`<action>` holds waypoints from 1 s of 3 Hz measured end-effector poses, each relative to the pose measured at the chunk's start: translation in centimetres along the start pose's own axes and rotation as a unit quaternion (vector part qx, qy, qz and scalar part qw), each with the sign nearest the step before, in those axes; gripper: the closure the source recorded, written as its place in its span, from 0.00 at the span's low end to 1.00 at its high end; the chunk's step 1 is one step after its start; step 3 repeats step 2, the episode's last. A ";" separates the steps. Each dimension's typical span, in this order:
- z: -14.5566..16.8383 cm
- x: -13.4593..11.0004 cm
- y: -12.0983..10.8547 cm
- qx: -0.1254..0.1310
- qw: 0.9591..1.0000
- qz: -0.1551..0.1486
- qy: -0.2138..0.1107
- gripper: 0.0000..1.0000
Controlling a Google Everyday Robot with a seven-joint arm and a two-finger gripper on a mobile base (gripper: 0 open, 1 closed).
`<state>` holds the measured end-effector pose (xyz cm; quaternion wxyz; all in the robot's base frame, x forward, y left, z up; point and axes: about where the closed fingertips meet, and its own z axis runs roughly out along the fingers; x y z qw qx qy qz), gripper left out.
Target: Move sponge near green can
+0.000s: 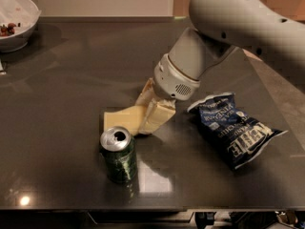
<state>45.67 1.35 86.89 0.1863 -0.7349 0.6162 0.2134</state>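
The pale yellow sponge [118, 121] lies flat on the dark table, just above and touching distance from the green can [118, 154], which stands upright with its silver top showing. My gripper [143, 118] reaches down from the right at the sponge's right end. Its beige fingers [156, 118] stand apart, one on each side of that end, and the sponge rests on the table between them. The sponge's right end is partly hidden by the fingers.
A dark blue chip bag [233, 128] lies to the right of the gripper. A white bowl [16, 25] with dark bits stands at the far left corner. The table's front edge [143, 208] runs just below the can.
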 end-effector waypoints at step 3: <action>0.0 -0.1 0.1 0.000 1.000 -0.001 0.001 0.00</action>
